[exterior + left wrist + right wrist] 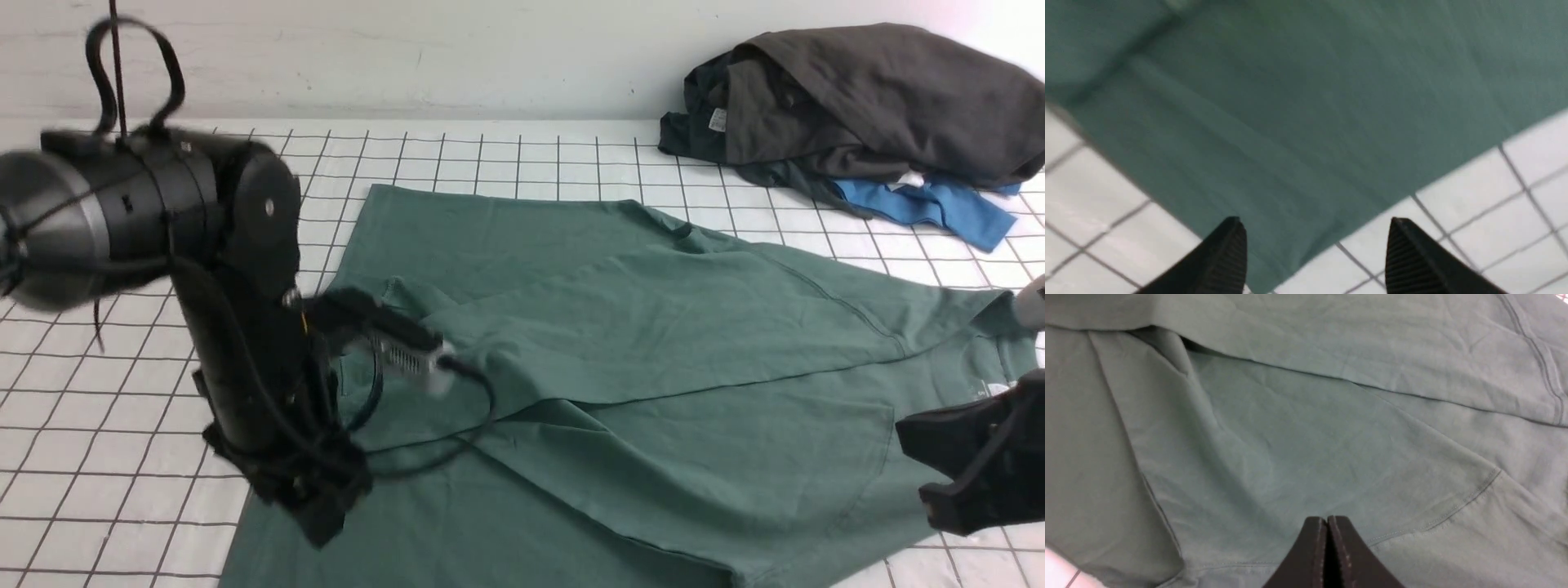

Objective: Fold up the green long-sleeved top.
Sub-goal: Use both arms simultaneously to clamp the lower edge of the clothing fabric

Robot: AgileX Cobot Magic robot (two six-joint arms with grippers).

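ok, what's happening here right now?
A two-armed robot is folding the green long-sleeved top, which lies on the gridded table with one layer turned over across it. The left pincer hangs open over the top's edge, gripping nothing. The right pincer is shut above the cloth. A pile of dark garments and a blue garment sits back right.

Left arm (237, 343) bent downward, left pincer (1316, 249) spread wide, right pincer (1327, 526) pressed closed

A lab test bench: white gridded tabletop (522, 157), bare white wall (408, 57), heaped garments (865, 98).
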